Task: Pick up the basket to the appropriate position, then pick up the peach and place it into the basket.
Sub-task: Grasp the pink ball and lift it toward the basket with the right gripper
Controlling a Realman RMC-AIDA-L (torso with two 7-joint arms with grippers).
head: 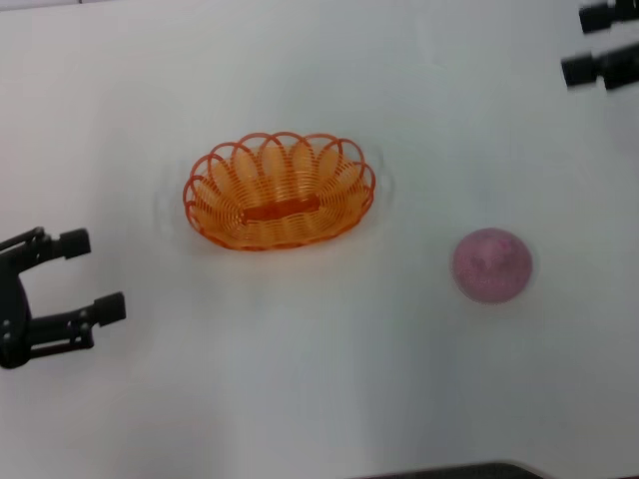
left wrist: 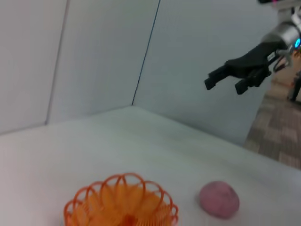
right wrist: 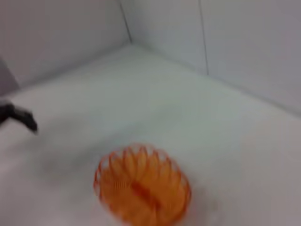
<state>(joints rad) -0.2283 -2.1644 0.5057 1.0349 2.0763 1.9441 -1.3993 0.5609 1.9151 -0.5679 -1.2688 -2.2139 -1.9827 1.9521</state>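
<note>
Worktop (head: 319,379): white, carrying both task things.
Basket (head: 279,190): orange, oval, scalloped rim, upright near the middle of the worktop, nothing inside.
Peach (head: 491,264): pink-purple, on the worktop, well apart from the basket, toward the robot's right.
Left tool (head: 92,274): fingers spread wide, holding nothing, left of the basket.
Right tool (head: 593,43): far right corner, fingers apart, holding nothing.
</note>
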